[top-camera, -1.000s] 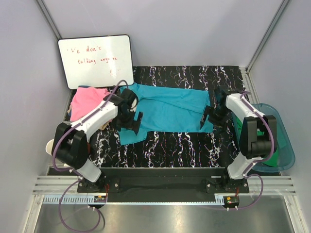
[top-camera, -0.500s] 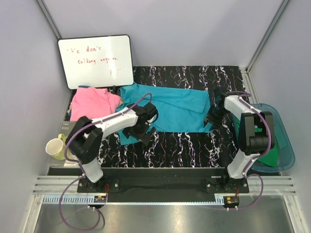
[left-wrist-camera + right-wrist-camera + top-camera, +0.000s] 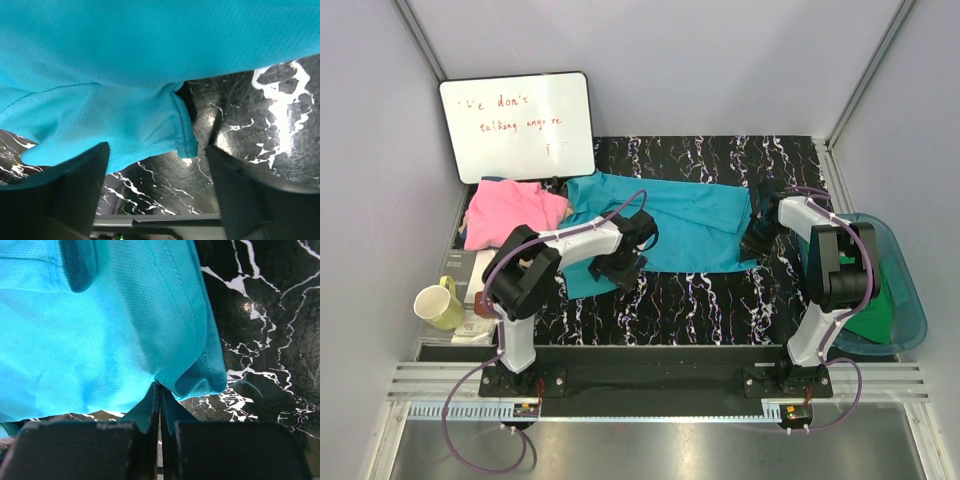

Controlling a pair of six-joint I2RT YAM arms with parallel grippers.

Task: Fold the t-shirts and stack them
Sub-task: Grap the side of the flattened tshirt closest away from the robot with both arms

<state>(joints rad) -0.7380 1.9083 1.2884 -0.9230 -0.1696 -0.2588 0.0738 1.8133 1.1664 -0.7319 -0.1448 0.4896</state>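
We see the teal-blue t-shirt (image 3: 670,225) spread across the black marbled table (image 3: 700,300). Our left gripper (image 3: 155,156) gapes wide over its near hem, gripping nothing; our right gripper (image 3: 159,400) pinches its right corner.

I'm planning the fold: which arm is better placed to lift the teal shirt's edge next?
Right: the right gripper is shut on an edge of the teal t-shirt; the left gripper hangs open over the near hem, gripping nothing.

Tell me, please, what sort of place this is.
Probably a robotics lab test cell: plain partition walls, a handwritten whiteboard, and a teal t-shirt spread on a marbled table.
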